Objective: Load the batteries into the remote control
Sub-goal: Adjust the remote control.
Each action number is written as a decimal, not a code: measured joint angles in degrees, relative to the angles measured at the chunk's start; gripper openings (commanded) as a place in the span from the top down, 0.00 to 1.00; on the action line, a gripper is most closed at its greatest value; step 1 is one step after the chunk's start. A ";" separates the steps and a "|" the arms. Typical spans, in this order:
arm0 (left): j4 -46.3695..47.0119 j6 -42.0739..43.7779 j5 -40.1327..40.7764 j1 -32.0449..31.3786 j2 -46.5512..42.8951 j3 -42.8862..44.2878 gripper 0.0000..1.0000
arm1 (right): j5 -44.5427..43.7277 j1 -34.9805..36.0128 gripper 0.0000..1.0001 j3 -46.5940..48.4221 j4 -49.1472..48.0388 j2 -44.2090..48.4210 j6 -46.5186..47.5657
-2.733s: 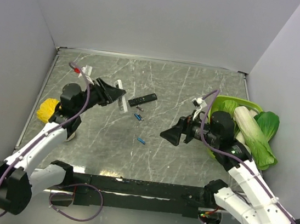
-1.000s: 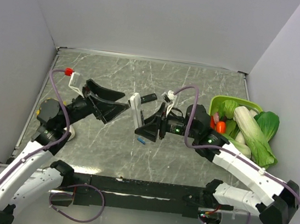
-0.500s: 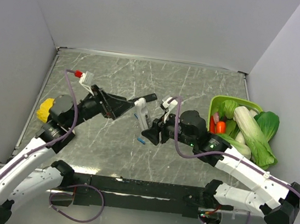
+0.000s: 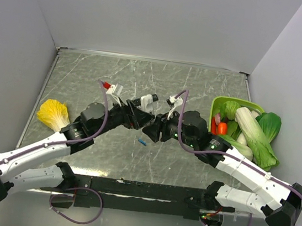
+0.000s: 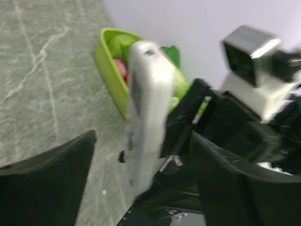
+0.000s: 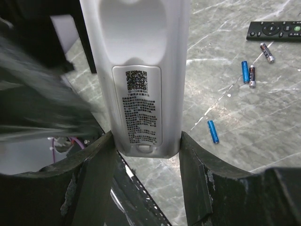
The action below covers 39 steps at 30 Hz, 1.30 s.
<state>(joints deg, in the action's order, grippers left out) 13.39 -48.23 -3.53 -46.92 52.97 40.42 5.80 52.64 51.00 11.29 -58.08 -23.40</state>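
My right pincer (image 6: 143, 150) is clamped on the remote (image 6: 138, 70) near one end, holding it up off the tabletop (image 6: 263, 122). My left pincer (image 5: 141, 141) stands wide around it, seemingly touching neither side. The batteries (image 6: 212, 131) lie loose below. With so short a hold, I judge the remote could pivot or slip, and a left finger might knock it when pulling away.

Green bin (image 4: 236, 100); black remote (image 6: 275, 30)

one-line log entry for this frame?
right gripper: shut on remote control | left gripper: open | batteries: loose on table
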 measured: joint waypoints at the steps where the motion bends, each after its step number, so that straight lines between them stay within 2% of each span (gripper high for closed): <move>1: -0.15 0.15 1.03 -0.66 0.90 0.00 0.24 | -0.22 0.00 1.00 0.02 -0.09 0.00 -0.28; 4: -0.63 0.52 4.02 -1.88 2.80 0.00 0.31 | -0.92 0.09 1.00 0.04 -0.04 0.07 -1.40; 7: -0.39 0.50 6.21 -2.86 3.82 0.02 0.43 | -1.77 0.11 1.00 0.04 0.07 0.26 -2.34; 8: -0.20 0.50 6.69 -3.37 4.22 0.20 0.54 | -2.08 0.11 1.00 0.04 0.39 0.33 -2.67; 9: 0.11 0.59 7.04 -3.93 4.81 0.55 0.61 | -2.38 0.11 0.97 0.04 0.57 0.33 -2.97; 10: 0.57 0.66 7.30 -4.59 5.53 0.94 0.66 | -2.54 0.11 0.93 0.04 0.57 0.33 -3.19; 11: 0.68 0.55 7.54 -5.07 6.19 1.42 0.77 | -2.82 0.11 0.87 0.04 0.74 0.33 -3.41; 13: 0.46 1.25 8.09 -5.97 7.69 2.67 0.87 | -3.61 0.07 0.72 0.04 1.42 0.44 -3.58; 14: 0.13 1.44 8.11 -6.10 8.11 3.15 0.93 | -4.02 0.02 0.58 0.04 1.84 0.52 -3.50; 15: -0.44 1.86 8.13 -6.27 8.39 3.67 0.96 | -4.15 -0.02 0.49 0.04 2.03 0.52 -3.28; 20: -6.05 5.44 6.56 -5.73 8.28 7.37 0.99 | -1.60 -1.05 0.06 0.11 2.36 2.23 0.00; 21: -7.69 6.36 5.18 -4.74 8.00 8.07 0.99 | -0.35 -1.73 0.02 0.13 2.93 3.13 1.46; 27: -19.41 14.34 -4.48 1.38 6.78 11.39 0.97 | 13.11 -7.96 0.00 4.72 8.83 7.17 13.73; 33: -31.69 25.18 -15.41 1.44 6.73 16.85 0.96 | 23.54 -11.58 0.00 11.13 15.56 8.20 25.99; 39: -39.80 34.34 -25.88 1.44 6.32 20.26 0.95 | 31.36 -11.65 0.00 19.04 22.88 3.74 34.10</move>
<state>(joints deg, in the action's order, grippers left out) -26.41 -13.89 -29.41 -45.47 59.29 60.69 37.17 40.99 70.04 34.17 -54.35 10.70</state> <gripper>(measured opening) 0.278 0.994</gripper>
